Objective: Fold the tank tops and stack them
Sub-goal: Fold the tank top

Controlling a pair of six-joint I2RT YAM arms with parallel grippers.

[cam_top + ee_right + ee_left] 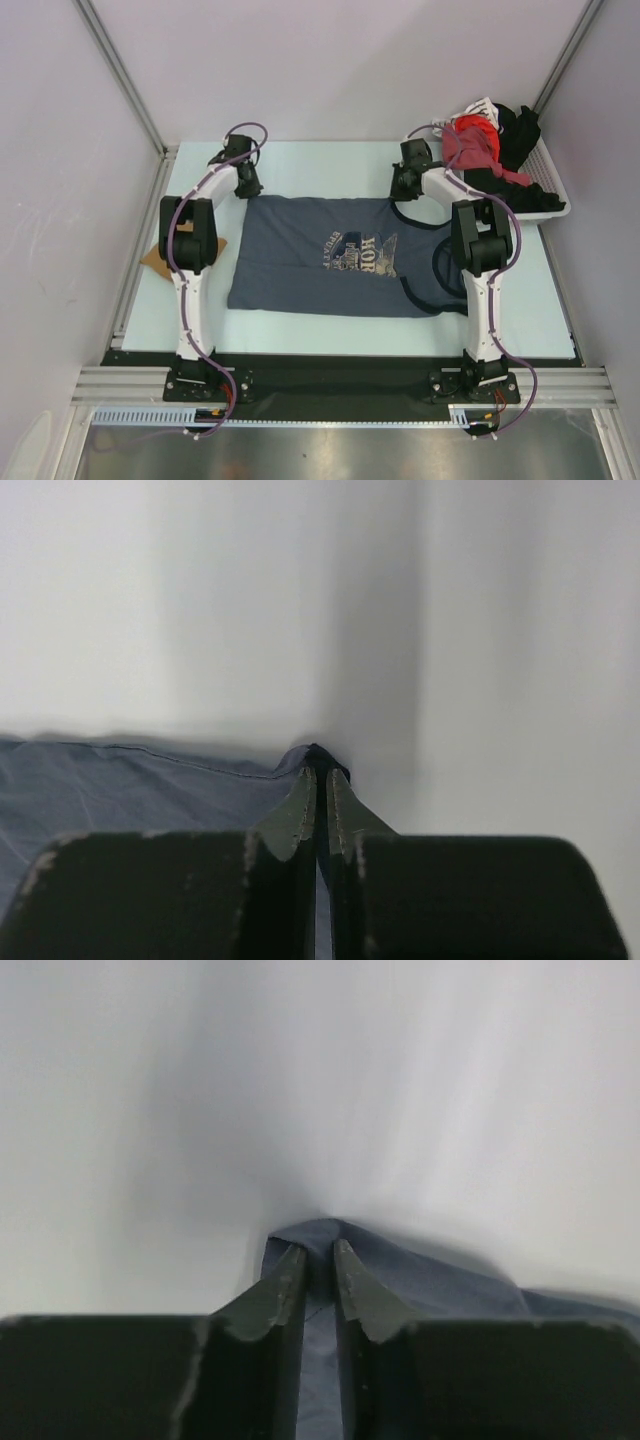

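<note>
The slate-blue tank top [300, 260] lies spread flat across the middle of the table, print side up, with its dark-trimmed neck to the right. My left gripper [247, 187] is at its far left corner and my right gripper [405, 187] on its far edge, further right. In the left wrist view my left gripper [315, 1250] is shut on a pinch of the blue cloth [440, 1285]. In the right wrist view my right gripper [320, 773] is shut on the dark-trimmed edge of the blue cloth [130, 790]. A small part of the tan-brown tank top [153, 257] shows at the left, mostly hidden behind my left arm.
A white basket [548, 200] stands at the back right corner, holding red cloth [470, 145] and black cloth [515, 135]. White walls and metal posts close in the table on three sides. A black strip runs along the near edge by the arm bases.
</note>
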